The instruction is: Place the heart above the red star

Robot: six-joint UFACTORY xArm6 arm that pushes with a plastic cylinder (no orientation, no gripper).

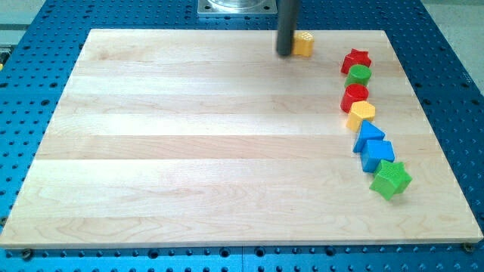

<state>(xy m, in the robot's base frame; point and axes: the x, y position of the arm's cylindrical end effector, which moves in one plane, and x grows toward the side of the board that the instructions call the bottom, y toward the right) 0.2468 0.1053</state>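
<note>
With nothing to grip, my tip [285, 54] rests against the yellow heart [304, 44] on its right, the red star [355, 60] further right, so an off-centre push could spin it off the wooden board [189, 151].

You have a pale wooden board [189, 143] on a blue perforated bench [45, 23]. 1 yellow heart [304, 43] lies top centre; 7 blocks curve down the right side.
</note>
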